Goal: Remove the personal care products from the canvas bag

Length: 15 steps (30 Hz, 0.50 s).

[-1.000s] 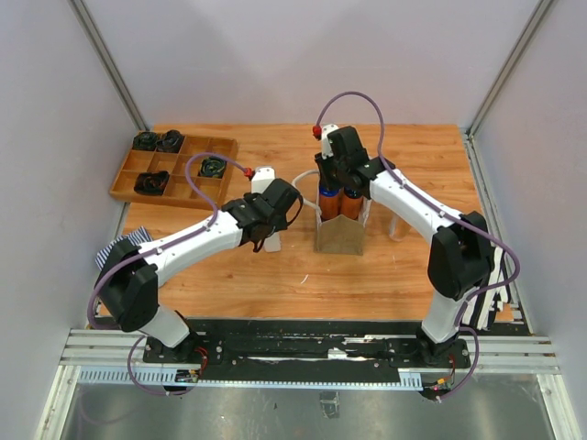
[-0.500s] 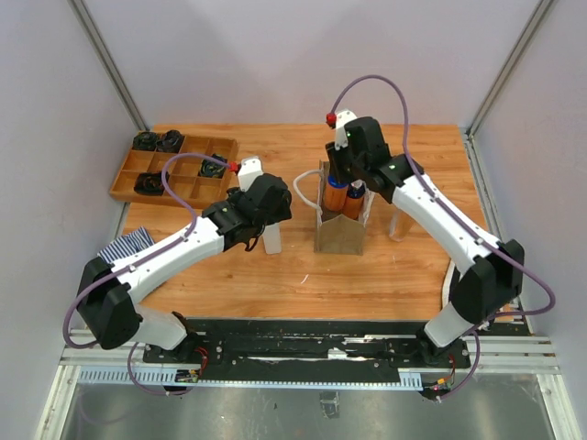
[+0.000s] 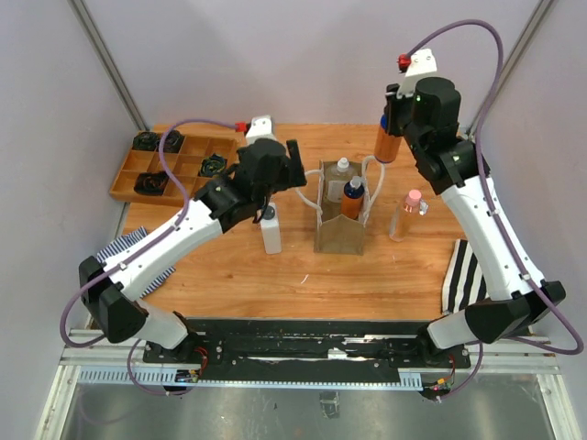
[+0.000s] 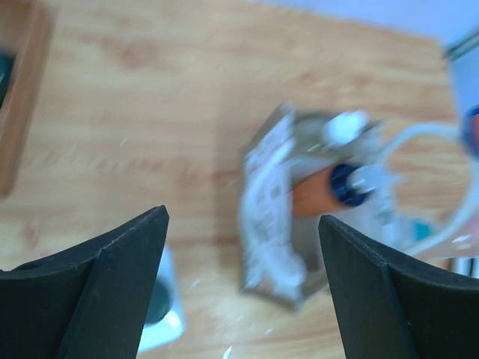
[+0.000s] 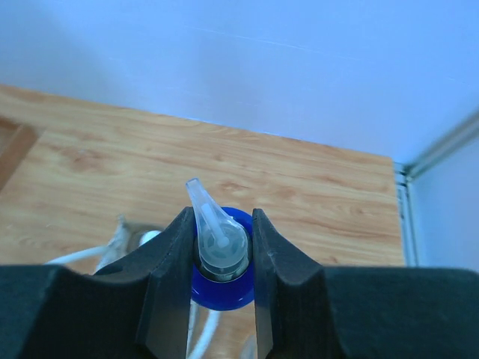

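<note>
The right gripper (image 5: 218,250) has lifted a blue-and-orange bottle (image 3: 386,145) out of the canvas bag (image 3: 337,240) to its one o'clock, fingers clenched on the cap. The left gripper (image 4: 243,217) gapes empty. A cap-only hold risks the bottle slipping.

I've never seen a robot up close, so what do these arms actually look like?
The left arm and right arm have white shells with bulky black joints. A thin purple cable loops along each, ending at a red plug. The fingers are matte black wedges.
</note>
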Each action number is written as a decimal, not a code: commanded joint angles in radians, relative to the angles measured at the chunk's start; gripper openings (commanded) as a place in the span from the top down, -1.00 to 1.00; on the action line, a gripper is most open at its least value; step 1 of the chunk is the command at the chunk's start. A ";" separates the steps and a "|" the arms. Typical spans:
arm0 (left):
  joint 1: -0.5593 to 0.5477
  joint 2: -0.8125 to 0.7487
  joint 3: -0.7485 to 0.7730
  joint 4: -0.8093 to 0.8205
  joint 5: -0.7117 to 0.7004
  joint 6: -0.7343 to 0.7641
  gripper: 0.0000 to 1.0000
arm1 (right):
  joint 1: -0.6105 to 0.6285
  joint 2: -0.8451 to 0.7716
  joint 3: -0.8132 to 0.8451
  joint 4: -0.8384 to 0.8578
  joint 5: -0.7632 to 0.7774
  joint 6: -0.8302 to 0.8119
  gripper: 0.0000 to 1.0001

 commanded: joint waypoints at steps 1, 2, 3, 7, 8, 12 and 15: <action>-0.004 0.095 0.191 0.152 0.151 0.200 -0.71 | -0.103 0.018 0.032 0.059 0.032 -0.003 0.86; -0.007 0.143 0.235 0.152 0.168 0.215 -0.71 | -0.130 0.032 0.031 0.050 0.011 0.012 0.86; -0.008 0.178 0.279 0.154 0.194 0.235 -0.71 | -0.154 0.050 0.027 0.043 -0.007 0.025 0.87; -0.008 0.345 0.451 0.110 0.295 0.270 -0.71 | -0.219 0.109 -0.030 0.061 -0.051 0.052 0.87; -0.008 0.383 0.486 0.099 0.314 0.271 -0.71 | -0.234 0.116 -0.060 0.078 -0.064 0.060 0.87; -0.009 0.532 0.573 0.080 0.400 0.278 -0.68 | -0.276 0.146 -0.144 0.139 -0.099 0.085 0.87; -0.019 0.613 0.591 0.067 0.414 0.287 -0.66 | -0.293 0.174 -0.183 0.161 -0.109 0.090 0.86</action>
